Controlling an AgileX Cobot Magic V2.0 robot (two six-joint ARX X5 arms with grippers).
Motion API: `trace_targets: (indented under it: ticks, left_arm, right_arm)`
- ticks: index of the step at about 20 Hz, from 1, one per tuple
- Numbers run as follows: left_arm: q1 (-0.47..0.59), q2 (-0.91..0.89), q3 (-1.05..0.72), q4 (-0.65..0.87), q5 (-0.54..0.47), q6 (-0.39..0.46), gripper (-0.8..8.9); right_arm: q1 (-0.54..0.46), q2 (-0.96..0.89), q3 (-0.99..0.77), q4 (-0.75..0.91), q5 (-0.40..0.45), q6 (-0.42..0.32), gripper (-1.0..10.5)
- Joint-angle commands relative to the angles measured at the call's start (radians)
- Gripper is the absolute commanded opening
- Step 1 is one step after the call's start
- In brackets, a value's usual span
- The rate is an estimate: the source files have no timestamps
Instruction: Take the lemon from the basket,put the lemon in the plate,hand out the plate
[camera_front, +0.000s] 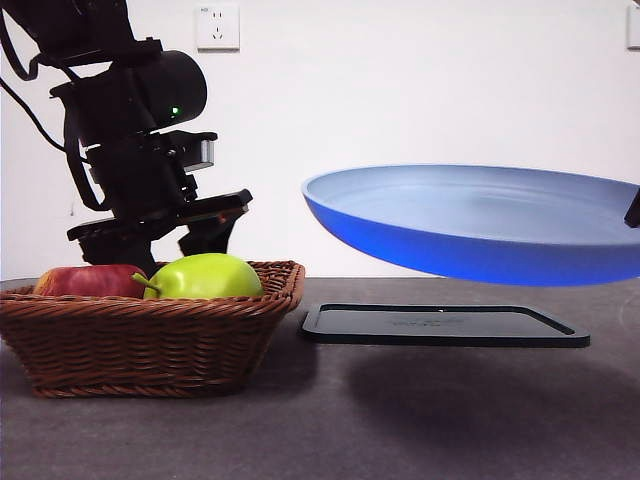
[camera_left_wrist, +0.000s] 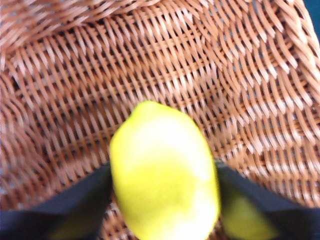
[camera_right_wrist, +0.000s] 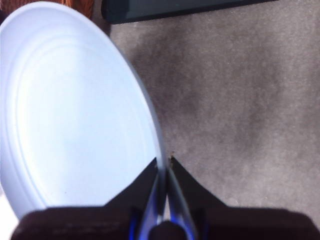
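One step is under way: the left hand (camera_left_wrist: 162, 200) is closing on the lemon (camera_left_wrist: 164, 172), low over the basket (camera_front: 150, 335) at the left of the counter (camera_front: 400, 420). Lemon looks bright yellow, glossy, oval, a bit blurred. The right hand (camera_right_wrist: 164, 167) is pinched on the plate's (camera_front: 480, 225) rim, holding it tilted in the air above the black tray (camera_front: 445, 325), right of the basket. Plate is empty, so placing and handing out remain. Red apple (camera_front: 90, 280) and green apple (camera_front: 205, 277) sit in the basket.
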Motion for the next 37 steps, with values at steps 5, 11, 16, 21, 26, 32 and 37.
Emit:
trace_targets:
  ticks: [5, 11, 16, 21, 26, 32, 37]
  left_arm:
    - [-0.001, -0.14, 0.069, -0.069, -0.002, 0.06, 1.39]
    - [-0.225, -0.396, 0.077, -0.044, 0.209, 0.051, 1.39]
    - [-0.514, -0.303, 0.076, 0.034, 0.089, 0.063, 1.4]
    - [-0.607, -0.166, 0.076, 0.053, 0.007, 0.086, 1.42]
    - [-0.621, -0.091, 0.076, 0.041, 0.007, 0.086, 2.61]
    - [-0.621, -0.087, 0.076, 0.025, 0.002, 0.089, 3.27]
    - [-0.618, -0.095, 0.077, 0.024, -0.008, 0.065, 3.27]
  right_arm:
    - [0.002, 0.042, 0.015, 0.011, -0.002, 0.051, 0.0]
    - [0.002, 0.191, 0.015, 0.062, -0.006, 0.051, 0.0]
    - [0.002, 0.193, 0.015, 0.062, -0.03, 0.05, 0.0]
    - [0.002, 0.192, 0.015, 0.061, -0.061, 0.048, 0.0]
    - [0.002, 0.192, 0.015, 0.061, -0.061, 0.048, 0.0]
    - [0.002, 0.192, 0.015, 0.061, -0.061, 0.049, 0.0]
    - [0.002, 0.192, 0.015, 0.048, -0.056, 0.06, 0.0]
